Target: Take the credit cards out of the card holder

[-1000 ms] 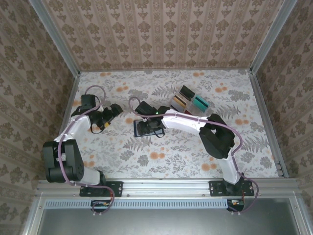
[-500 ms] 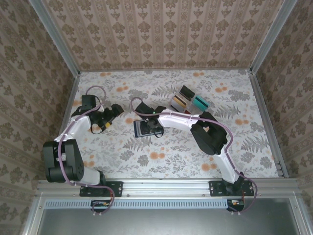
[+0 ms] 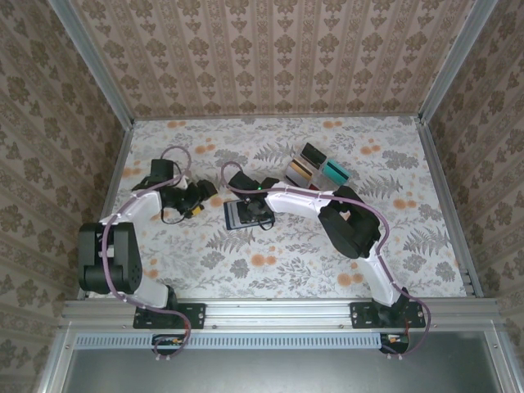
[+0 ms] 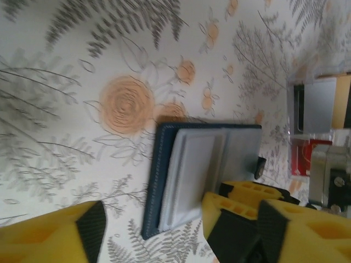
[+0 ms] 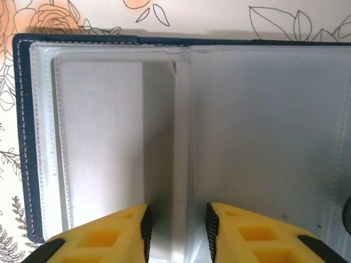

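Note:
The card holder lies open and flat on the flowered table, dark navy outside with grey-blue clear pockets inside. My right gripper points down onto it. Its yellow fingers stand a little apart on either side of a thin upright pocket leaf, without pinching it. My left gripper sits just left of the holder, open, with the holder's near corner ahead between its fingers. The credit cards are hidden; the pockets facing me look blank.
A clear plastic compartment tray with tan, dark and teal pieces stands behind and right of the holder, and shows at the right edge of the left wrist view. Metal rails and papered walls bound the table.
My left gripper has moved right, closer to the holder, and its jaws have narrowed. The right gripper's jaws have narrowed over the open holder, and its elbow shifted left.

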`<state>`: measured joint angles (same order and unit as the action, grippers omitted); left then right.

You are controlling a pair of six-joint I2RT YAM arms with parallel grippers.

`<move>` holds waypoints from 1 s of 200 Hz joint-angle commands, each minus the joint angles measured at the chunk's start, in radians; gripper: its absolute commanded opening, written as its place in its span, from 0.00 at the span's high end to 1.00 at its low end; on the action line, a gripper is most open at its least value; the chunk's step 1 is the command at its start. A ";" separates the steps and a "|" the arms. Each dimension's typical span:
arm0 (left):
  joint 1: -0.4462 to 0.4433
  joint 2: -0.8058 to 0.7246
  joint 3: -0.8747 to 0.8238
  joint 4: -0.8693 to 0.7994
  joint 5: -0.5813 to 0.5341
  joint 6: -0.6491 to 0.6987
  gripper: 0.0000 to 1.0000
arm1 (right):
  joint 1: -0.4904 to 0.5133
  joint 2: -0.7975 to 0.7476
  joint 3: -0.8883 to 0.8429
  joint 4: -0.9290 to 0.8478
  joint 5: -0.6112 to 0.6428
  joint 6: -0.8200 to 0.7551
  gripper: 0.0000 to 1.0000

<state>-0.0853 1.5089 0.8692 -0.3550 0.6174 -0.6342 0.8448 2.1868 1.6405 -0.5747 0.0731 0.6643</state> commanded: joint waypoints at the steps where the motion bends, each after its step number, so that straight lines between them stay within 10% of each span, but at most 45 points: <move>1: -0.038 0.026 -0.013 0.032 0.069 -0.014 0.34 | -0.018 0.014 -0.051 -0.033 0.004 0.031 0.66; 60: -0.128 0.106 0.004 0.053 0.068 -0.029 0.55 | -0.029 0.005 -0.090 -0.011 -0.001 0.047 0.71; 200: -0.196 0.238 0.051 0.066 0.002 -0.051 0.64 | -0.043 -0.014 -0.135 0.032 -0.036 0.049 0.83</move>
<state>-0.2745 1.7233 0.8925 -0.2901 0.6353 -0.6769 0.8146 2.1479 1.5547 -0.4709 0.0231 0.7078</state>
